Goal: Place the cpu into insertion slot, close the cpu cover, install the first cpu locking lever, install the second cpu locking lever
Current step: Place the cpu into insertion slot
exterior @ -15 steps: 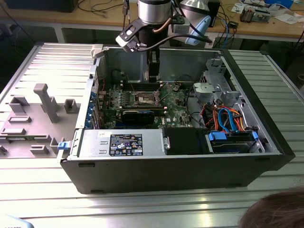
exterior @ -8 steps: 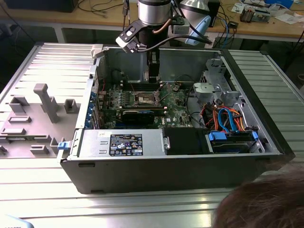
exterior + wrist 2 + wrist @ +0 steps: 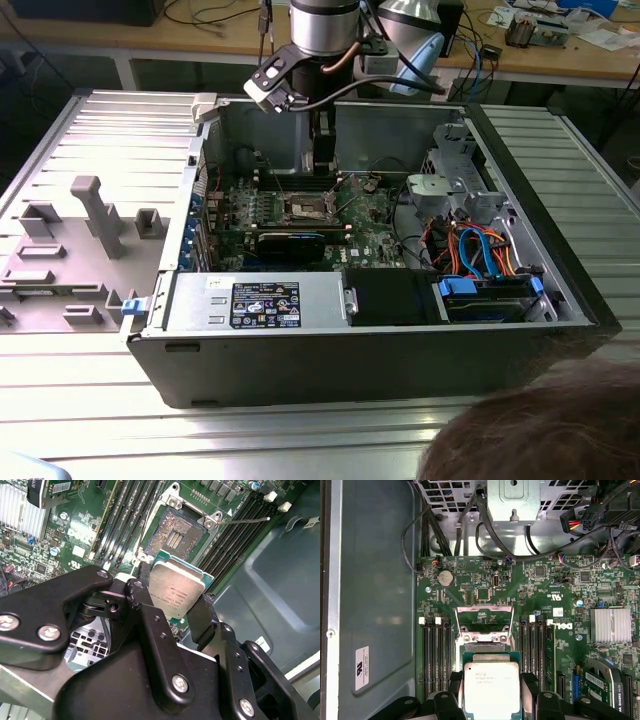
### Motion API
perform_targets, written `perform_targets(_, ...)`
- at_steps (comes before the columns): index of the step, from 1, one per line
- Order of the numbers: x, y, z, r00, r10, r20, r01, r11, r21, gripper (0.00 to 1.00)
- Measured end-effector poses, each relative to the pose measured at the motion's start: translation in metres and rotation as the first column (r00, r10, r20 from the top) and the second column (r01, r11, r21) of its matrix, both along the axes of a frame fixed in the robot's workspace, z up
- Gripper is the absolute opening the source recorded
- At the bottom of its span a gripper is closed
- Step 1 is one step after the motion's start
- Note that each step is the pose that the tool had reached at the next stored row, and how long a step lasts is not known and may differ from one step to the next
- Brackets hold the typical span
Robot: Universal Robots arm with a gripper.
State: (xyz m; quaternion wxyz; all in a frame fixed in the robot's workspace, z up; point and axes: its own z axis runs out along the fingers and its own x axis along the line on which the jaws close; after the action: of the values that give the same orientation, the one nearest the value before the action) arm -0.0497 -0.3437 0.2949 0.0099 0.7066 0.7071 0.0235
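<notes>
The open computer case (image 3: 300,360) holds the green motherboard (image 3: 378,238). In the exterior view the gripper (image 3: 321,172) hangs at about 12 o'clock from the insertion slot (image 3: 308,208). Its fingers (image 3: 528,682) clamp the cpu (image 3: 491,690) by two opposite edges, above the board and just beside the uncovered slot. The cpu cover (image 3: 485,611) stands raised.

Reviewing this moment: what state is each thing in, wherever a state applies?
claw: shut on the cpu.
cpu: held clear of the insertion slot, not seated.
insertion slot: empty, contacts exposed.
cpu cover: swung open.
locking lever: unlatched, angled outward.
computer case: side open.
</notes>
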Motion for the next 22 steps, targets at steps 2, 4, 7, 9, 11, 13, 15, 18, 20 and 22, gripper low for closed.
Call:
perform_targets(2,0.0,0.0,-0.0005,1.0,0.0,0.0,0.0,1.0,0.0,0.54)
perform_targets(4,0.0,0.0,-0.0008,1.0,0.0,0.0,0.0,1.0,0.0,0.54)
perform_targets(7,0.0,0.0,-0.0014,1.0,0.0,0.0,0.0,1.0,0.0,0.54)
perform_targets(9,0.0,0.0,-0.0018,1.0,0.0,0.0,0.0,1.0,0.0,0.54)
perform_targets(11,0.0,0.0,-0.0025,1.0,0.0,0.0,0.0,1.0,0.0,0.54)
perform_targets(13,0.0,0.0,-0.0029,1.0,0.0,-0.0001,0.0,1.0,0.0,0.54)
perform_targets(15,0.0,0.0,-0.0034,1.0,0.0,0.0,0.0,1.0,0.0,0.54)
perform_targets(18,-0.0001,0.0,-0.004,1.0,0.0,0.0,0.0,1.0,0.0,0.54)
perform_targets(20,-0.0001,0.0,-0.0044,1.0,0.0,0.0,0.0,1.0,0.0,0.54)
perform_targets(22,-0.0001,0.0,-0.0052,1.0,0.0,0.0,0.0,1.0,0.0,0.54)
